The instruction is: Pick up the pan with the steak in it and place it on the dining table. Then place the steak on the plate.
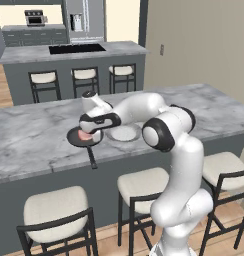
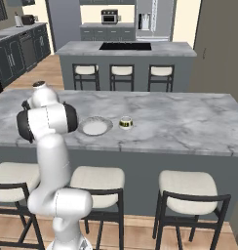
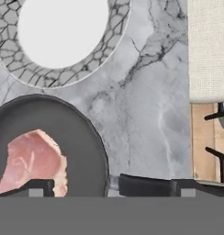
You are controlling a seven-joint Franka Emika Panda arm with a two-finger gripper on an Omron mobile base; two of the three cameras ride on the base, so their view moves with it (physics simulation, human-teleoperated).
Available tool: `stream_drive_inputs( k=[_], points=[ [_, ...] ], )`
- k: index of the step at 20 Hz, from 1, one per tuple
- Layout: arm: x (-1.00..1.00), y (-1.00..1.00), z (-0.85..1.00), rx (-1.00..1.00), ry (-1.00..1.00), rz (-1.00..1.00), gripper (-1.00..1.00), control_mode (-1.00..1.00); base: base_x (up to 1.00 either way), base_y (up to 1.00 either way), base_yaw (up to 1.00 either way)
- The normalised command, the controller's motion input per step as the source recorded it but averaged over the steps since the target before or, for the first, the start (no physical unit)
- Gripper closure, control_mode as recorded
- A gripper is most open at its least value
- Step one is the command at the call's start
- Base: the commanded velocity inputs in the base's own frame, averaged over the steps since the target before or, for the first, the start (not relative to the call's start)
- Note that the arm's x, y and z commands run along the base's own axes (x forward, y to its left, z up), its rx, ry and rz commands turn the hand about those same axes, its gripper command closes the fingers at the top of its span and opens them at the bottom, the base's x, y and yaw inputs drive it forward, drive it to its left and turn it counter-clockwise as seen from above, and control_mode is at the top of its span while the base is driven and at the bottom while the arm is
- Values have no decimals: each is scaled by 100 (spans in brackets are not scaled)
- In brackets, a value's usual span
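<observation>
On the long grey-white veined marble bench (image 1: 39, 135), the dining table with its dark grey base, sits the small round black frying pan (image 1: 74, 137), its long thin handle pointing toward the near edge. Inside it lies the flat pinkish-red raw steak (image 1: 84, 135). Just right of the pan, close but apart, sits the shallow round pale plate (image 1: 123, 133).

Left base view: white arm reaches over the bench w/ the end effector (image 1: 90, 134) down over the pan, covering part of the steak.

Right base view: arm's upper joints block the pan; plate (image 2: 95, 126) shows clearly, plus a small round white bowl w/ dark and yellow band (image 2: 126, 122) just beside it, which the other views miss.

Hand view: looks straight down on pan (image 3: 81, 137), steak (image 3: 33, 160) and the plate (image 3: 116, 27), whose rim carries a crackle pattern around a plain white centre. One dark fingertip (image 3: 38, 188) sits over the steak, the other over the handle; jaws spread wide, holding nothing. Cream stool seat (image 3: 208, 46) shows past the bench edge.
</observation>
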Motion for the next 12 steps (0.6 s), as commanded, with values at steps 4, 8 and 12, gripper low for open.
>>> stream_drive_inputs(
  k=[4, 8, 12],
  points=[
    [-5, 7, -6, -4, -8, 0, -100, -100, 0, 0, 0],
    [3, 2, -2, 0, 0, 0, -100, -100, 0, 0, 0],
    [16, 15, -12, 0, 0, -5, -100, -100, 0, 0, 0]
  ],
)
